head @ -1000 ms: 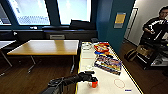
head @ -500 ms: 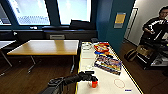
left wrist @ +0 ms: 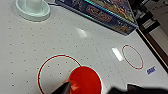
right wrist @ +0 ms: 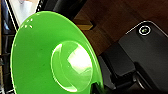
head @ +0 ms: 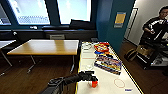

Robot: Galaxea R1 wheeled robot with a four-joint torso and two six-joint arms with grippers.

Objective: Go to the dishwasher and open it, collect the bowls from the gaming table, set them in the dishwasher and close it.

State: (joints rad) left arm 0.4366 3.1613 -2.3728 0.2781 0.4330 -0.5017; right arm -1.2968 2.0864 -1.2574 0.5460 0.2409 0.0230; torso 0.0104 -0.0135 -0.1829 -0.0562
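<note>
Left gripper (head: 93, 79) at orange bowl (left wrist: 85, 80) on white top of gaming table (head: 107, 83); one dark finger (left wrist: 63, 88) touches bowl rim, whether clamped cannot tell. Bowl overlaps red circle (left wrist: 59, 72) printed on top. White air-hockey striker farther along table, near colourful game box (head: 108, 64). Green bowl (right wrist: 52, 55) fills right wrist view, close to that gripper; grip itself not visible. Wooden table (head: 46, 47) beside. Person (head: 156, 25) at right.

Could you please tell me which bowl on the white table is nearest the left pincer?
The orange bowl, right at the left pincer on the near end of the gaming table. The white air-hockey striker sits farther up the table, beside the game box.
</note>
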